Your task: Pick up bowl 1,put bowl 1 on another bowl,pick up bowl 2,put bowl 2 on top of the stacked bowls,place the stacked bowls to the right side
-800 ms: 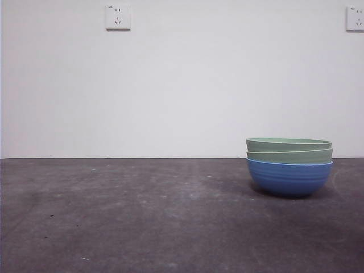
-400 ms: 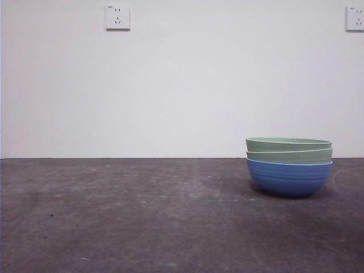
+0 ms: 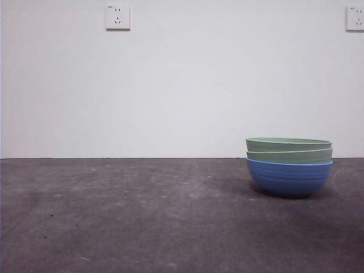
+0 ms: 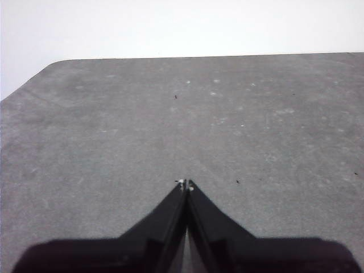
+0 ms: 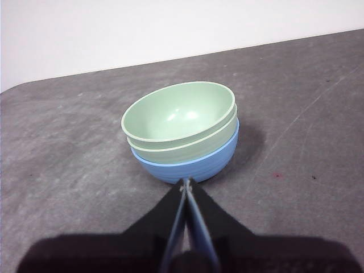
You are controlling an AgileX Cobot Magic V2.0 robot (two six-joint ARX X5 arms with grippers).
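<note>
White wall (image 3: 187,85) is seen behind a dark grey, scuffed table (image 3: 142,216). Two white wall sockets are mounted high on the wall, one at upper left (image 3: 118,17) and one cut off at the upper right edge (image 3: 355,18); small marks are printed at their top corners, but these are too small to be read. No other brand or label can be made out on any item.

On the right part of the table, the stacked bowls (image 3: 289,166) are found nested upright: the blue ridged bowl (image 3: 289,178) at the bottom, resting on the table, with two pale green bowls set inside it, one (image 3: 289,155) within the blue and the topmost (image 3: 288,144) within that.

The right gripper (image 5: 186,183) is held just in front of the stack, its jaws closed together and gripping nothing. The left gripper (image 4: 186,185) is held over bare table, its jaws likewise pressed together and holding nothing.
</note>
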